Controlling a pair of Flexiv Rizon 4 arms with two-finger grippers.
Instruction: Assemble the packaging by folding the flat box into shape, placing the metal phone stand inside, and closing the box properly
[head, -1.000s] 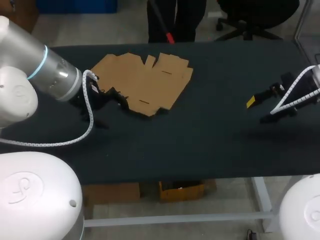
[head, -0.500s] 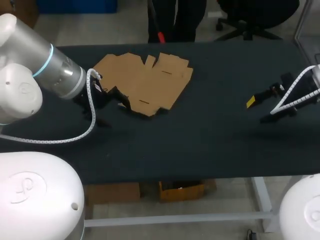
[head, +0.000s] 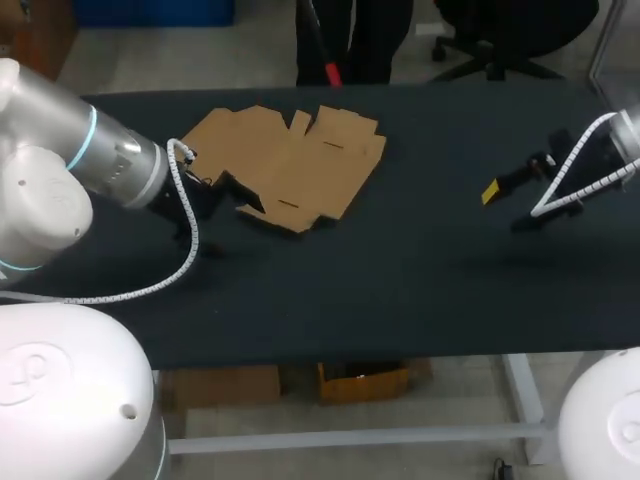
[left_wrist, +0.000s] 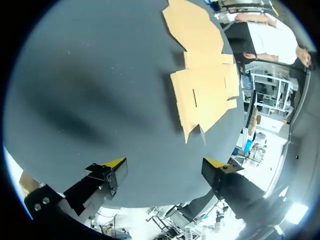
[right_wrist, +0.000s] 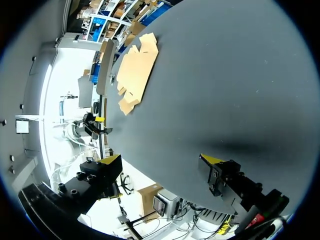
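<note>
the dark worktop (head: 400, 290) spreads out from the near edge. both arms come in over it from the sides.

the left arm crosses the near left part. its tool (head: 218, 195) sits low, just beside the near left edge of the flat box (head: 290, 160). the head view does not show whether it touches the cardboard. in the left wrist view the left tool (left_wrist: 165, 164) has its yellow-tipped fingers (left_wrist: 116, 163) spread wide over bare worktop (left_wrist: 100, 75). the flat box (left_wrist: 200, 95) lies ahead of them, with a strip of dark surface between.

the right arm comes in at the right side. its tool (head: 505, 207) hangs above the worktop, with a faint shadow under it, well apart from the box. in the right wrist view the right tool (right_wrist: 161, 160) is also spread wide, gripping nothing. the flat box (right_wrist: 136, 75) shows far ahead across the worktop (right_wrist: 225, 75).

farther back, the box is a brown cardboard sheet, unfolded. it lies flat with its flaps and slits showing, on the left middle of the worktop, near the far edge.
</note>
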